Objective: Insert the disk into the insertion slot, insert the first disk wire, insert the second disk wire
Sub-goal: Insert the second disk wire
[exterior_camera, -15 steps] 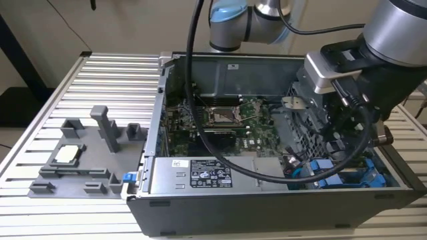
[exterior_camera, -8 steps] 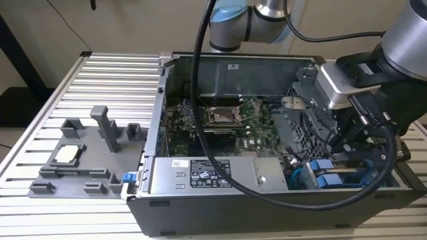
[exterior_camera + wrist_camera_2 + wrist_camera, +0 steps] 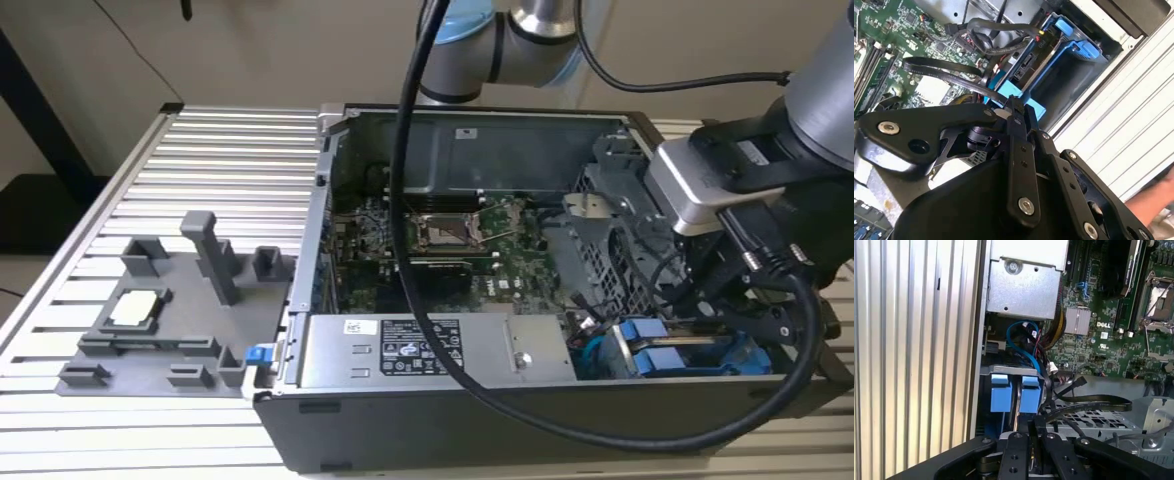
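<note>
Hovering at the case's (image 3: 441, 440) near right corner, the gripper (image 3: 1030, 432) sits just beside the slot's (image 3: 1010, 374) blue tabs (image 3: 1001, 392). Its fingers (image 3: 1016, 120) are pressed together, pinching nothing visible.

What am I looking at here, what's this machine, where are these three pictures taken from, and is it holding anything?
It is a robot arm working on an open desktop computer case that lies on a ribbed metal table. The exterior view comes from a camera off the arm and takes in the whole scene. Both wrist views come from cameras riding near the arm's wrist, looking past the black gripper into the case. Inside you can see the green circuit board, a grey power-supply box and loose black cables. The gripper's fingers are pressed together and sit right at the blue plastic tabs at the mouth of the drive bay, the insertion slot. I cannot tell whether anything thin is pinched between them. Beside the case lies a grey holder tray with a small chip in it.
</note>
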Available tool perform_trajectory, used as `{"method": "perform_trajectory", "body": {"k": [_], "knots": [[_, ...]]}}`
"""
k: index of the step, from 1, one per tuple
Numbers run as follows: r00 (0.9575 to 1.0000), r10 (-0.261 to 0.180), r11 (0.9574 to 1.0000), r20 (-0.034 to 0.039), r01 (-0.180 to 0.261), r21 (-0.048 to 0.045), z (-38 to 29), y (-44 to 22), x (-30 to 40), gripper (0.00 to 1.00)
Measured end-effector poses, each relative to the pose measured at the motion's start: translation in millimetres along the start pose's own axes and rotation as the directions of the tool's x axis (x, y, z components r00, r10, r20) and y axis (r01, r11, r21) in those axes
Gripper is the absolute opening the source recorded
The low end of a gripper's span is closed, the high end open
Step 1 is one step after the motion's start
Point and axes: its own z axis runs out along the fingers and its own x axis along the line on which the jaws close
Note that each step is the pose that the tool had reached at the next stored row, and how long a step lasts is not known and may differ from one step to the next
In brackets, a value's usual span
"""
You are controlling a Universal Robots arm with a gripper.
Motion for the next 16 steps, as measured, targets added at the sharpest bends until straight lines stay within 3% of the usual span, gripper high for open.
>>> {"method": "perform_trajectory", "body": {"k": [4, 7, 12, 16], "knots": [[1.0, 0.0, 1.0, 0.0001, 0.0, 0.0, 1.6, -3.8, 2.2, 0.16], [1.0, 0.0, 1.0, 0.0005, 0.0, -0.0021, 6.3, -12.3, 4.9, 0.16], [1.0, 0.003, 0.9999, 0.0018, -0.003, -0.0158, 12.8, -30.2, 7.7, 0.16], [1.0, 0.003, 0.9999, 0.0035, -0.003, -0.0167, 17.5, -31.3, 7.0, 0.16]]}}
